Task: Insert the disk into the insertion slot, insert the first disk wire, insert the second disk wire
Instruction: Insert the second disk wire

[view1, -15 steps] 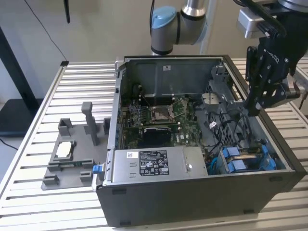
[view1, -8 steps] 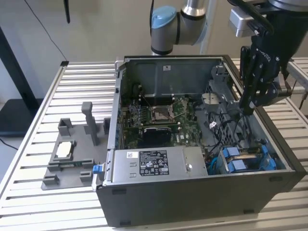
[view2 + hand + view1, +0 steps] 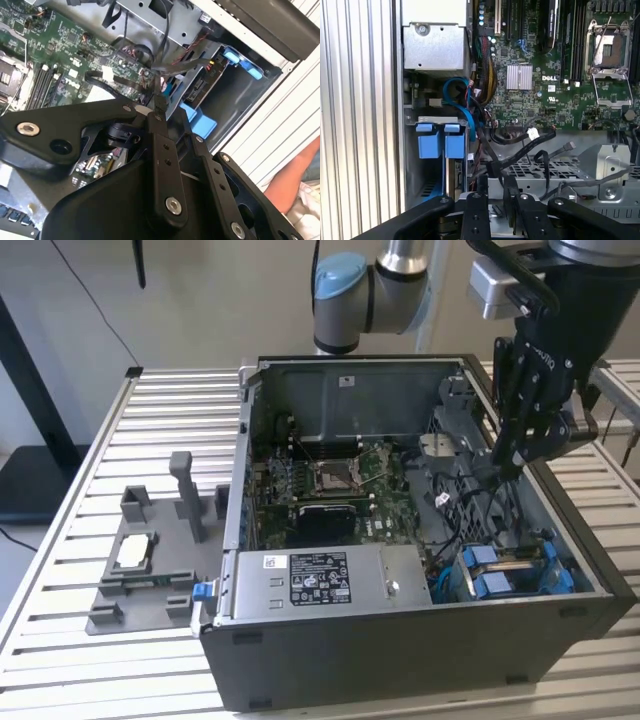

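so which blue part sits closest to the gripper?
The blue carrier tabs at the exterior view's right, below the gripper; the small blue latch is at the opposite corner, beside the power supply.

Power supply label [image 3: 305,577] (print unreadable)

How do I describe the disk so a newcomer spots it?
Start at the open computer case on the slatted table. Look in its near corner at the exterior view's right, past the grey labelled power supply box. The disk sits there, set apart by its bright blue carrier frame.
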Robot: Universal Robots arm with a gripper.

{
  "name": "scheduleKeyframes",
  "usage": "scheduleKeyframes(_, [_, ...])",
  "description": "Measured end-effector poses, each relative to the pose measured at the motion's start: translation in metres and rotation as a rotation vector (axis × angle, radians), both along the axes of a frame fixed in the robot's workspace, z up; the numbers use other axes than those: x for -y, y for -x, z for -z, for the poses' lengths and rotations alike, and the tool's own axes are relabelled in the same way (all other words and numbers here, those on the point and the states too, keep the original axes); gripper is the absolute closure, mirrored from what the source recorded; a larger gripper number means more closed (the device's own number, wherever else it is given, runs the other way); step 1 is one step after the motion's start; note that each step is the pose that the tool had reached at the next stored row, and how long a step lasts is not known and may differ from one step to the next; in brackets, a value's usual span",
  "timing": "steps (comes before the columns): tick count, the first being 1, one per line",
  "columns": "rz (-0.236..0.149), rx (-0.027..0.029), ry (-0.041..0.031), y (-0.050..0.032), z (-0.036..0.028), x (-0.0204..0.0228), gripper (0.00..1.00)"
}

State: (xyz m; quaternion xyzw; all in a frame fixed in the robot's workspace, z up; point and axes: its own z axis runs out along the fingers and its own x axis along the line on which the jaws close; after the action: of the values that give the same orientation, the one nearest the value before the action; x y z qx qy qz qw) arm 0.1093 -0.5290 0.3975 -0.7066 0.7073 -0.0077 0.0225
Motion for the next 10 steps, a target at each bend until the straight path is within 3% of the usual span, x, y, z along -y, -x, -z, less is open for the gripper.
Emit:
scheduleKeyframes(6, [-0.021,0.0,0.0,0.0041,0.002,-0.0026,0.73])
scheduleKeyframes(10, [-0.043,0.0,0.0058,0.0062,0.0035,-0.0029,0.73])
